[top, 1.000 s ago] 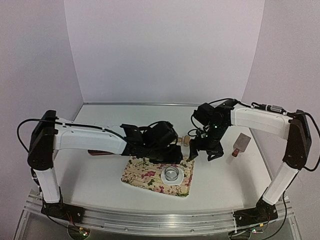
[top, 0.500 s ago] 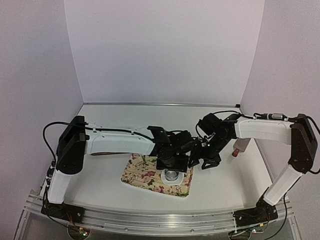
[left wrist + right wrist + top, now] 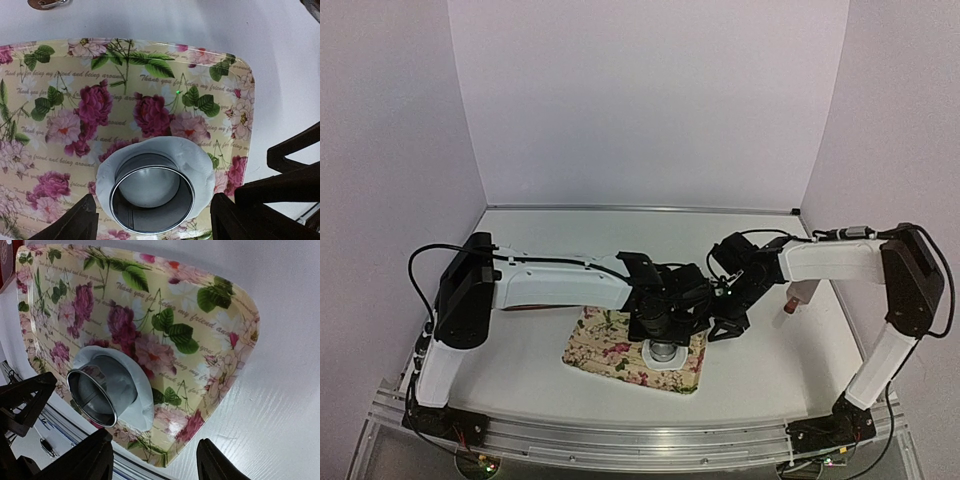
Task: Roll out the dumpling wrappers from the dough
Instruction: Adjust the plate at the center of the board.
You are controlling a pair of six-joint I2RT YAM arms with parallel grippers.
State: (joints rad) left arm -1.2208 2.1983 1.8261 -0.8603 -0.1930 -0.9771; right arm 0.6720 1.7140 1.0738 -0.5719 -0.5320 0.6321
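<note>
Dough (image 3: pixel 199 161) lies flat beneath the ring cutter (image 3: pixel 122 210); left gripper (image 3: pixel 152 212) (spread wide, empty) should straddle it squarely; right gripper (image 3: pixel 154 452) also parted, empty.

My worktop (image 3: pixel 550 235) is plain white and matte. Lying flat on it, toward the near edge and about midway between my 2 bases, is 1 flowered tray (image 3: pixel 600 352) with rounded corners. Well apart from it on the right rests a small red-and-grey object (image 3: pixel 798 294). On the left, a dark red strip (image 3: pixel 516 305) lies just beyond the tray, mostly hidden under my left arm (image 3: pixel 550 280).
</note>
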